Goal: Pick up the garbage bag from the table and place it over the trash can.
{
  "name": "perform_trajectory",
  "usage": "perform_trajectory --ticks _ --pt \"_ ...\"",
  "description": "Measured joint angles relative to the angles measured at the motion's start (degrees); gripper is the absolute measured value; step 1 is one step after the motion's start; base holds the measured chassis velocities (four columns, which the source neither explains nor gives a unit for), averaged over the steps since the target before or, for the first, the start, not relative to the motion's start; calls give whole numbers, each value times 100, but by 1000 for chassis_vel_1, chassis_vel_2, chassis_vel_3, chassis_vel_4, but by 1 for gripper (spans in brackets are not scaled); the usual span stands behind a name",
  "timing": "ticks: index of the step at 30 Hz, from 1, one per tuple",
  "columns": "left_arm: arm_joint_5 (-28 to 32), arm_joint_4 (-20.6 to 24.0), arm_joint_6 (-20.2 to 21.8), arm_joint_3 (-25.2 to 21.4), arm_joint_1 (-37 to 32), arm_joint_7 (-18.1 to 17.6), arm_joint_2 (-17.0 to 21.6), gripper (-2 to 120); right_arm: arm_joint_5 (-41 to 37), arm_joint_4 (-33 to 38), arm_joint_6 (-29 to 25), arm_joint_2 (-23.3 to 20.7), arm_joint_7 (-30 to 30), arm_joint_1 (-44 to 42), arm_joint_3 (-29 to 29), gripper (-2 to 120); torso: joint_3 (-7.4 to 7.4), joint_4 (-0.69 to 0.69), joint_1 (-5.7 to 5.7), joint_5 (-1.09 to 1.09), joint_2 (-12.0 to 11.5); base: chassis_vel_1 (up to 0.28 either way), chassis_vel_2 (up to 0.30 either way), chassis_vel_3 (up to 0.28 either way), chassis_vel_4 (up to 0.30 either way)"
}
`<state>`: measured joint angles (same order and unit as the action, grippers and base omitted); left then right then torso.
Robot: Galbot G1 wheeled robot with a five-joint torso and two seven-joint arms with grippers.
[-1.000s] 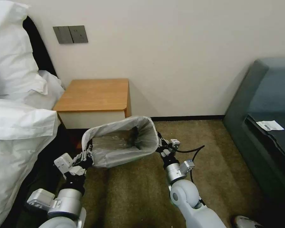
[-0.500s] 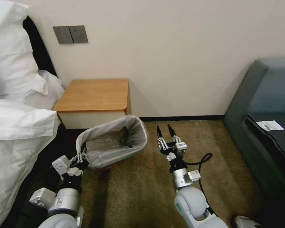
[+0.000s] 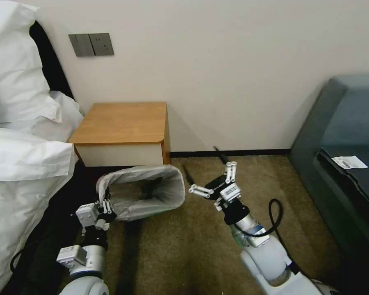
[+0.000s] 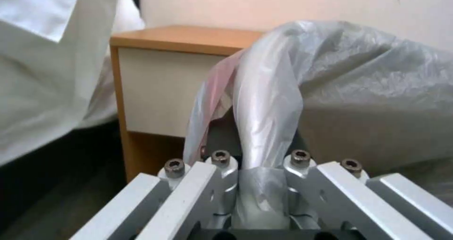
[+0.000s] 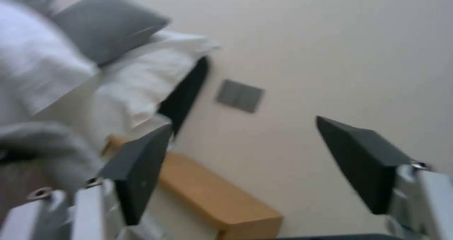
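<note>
The grey translucent garbage bag [image 3: 141, 192] hangs open-mouthed above the carpet in front of the table [image 3: 123, 123]. The trash can is hidden under the bag. My left gripper [image 3: 102, 207] is shut on the bag's near-left rim. In the left wrist view the plastic [image 4: 264, 102] is pinched between the fingers, and a pink band [image 4: 219, 80] shows along the rim. My right gripper [image 3: 203, 164] is open wide just right of the bag, clear of it. The right wrist view has its black pads [image 5: 141, 169] spread apart, nothing between them, facing the wall and table [image 5: 212, 194].
White bedding [image 3: 20, 164] crowds the left side, right up to the table. A dark sofa [image 3: 344, 143] with a paper slip [image 3: 349, 162] stands at the right. Brown carpet [image 3: 172, 246] lies between. A switch plate [image 3: 91, 44] is on the wall.
The right gripper let go of the bag's rim, opened wider and drew back to the right. The bag sank lower and shifted left, with the left gripper still holding it.
</note>
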<state>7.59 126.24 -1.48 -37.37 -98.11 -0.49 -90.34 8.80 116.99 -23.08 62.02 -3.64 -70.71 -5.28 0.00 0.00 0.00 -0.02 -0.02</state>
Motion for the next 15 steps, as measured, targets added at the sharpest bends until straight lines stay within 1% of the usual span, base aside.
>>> perform_trajectory --ticks 1,2,3,4,6,7,8,9,12,13,14,15 --pt "0 0 0 0 0 0 0 7 0 0 0 0 0 0 0 78 0 0 0 0 0 0 0 0 0" --pt "-110 -12 0 11 0 1 15 7 18 39 144 -167 -88 98 76 75 0 0 0 0 0 0 0 0 0" --pt "-241 -27 0 30 -3 1 27 7 21 85 327 -356 -238 210 161 68 0 -1 0 0 0 0 0 0 0" --pt "-241 -27 0 30 -3 1 27 7 21 85 327 -356 -238 210 161 68 0 -1 0 0 0 0 0 0 0" --pt "-460 -62 0 72 -13 1 28 7 50 165 616 -664 -560 409 297 59 0 0 0 0 0 0 0 0 0" --pt "-633 -102 0 118 -17 1 21 7 92 211 819 -846 -738 575 427 53 0 -1 0 0 0 0 0 0 0" --pt "-633 -102 0 118 -17 1 21 7 92 211 819 -846 -738 575 427 53 0 -1 0 0 0 0 0 0 0" --pt "-761 -134 0 163 -26 8 5 7 119 250 1044 -998 -853 757 587 48 0 -1 0 -1 0 0 0 0 0" --pt "-1009 -183 -28 216 -56 35 -40 7 89 288 1481 -1245 -933 1137 1011 35 0 0 0 -1 0 0 0 0 0" --pt "-1009 -183 -28 216 -56 35 -40 7 89 288 1481 -1245 -933 1137 1011 35 0 0 0 -1 0 0 0 0 0" --pt "-1091 -197 -52 225 -73 44 -63 7 27 284 1663 -1303 -979 1284 1191 32 0 -1 0 -1 0 0 0 0 0" --pt "-1162 -205 -63 229 -91 45 -85 7 -62 257 1860 -1339 -1022 1424 1353 25 0 0 0 -1 0 0 0 0 0"
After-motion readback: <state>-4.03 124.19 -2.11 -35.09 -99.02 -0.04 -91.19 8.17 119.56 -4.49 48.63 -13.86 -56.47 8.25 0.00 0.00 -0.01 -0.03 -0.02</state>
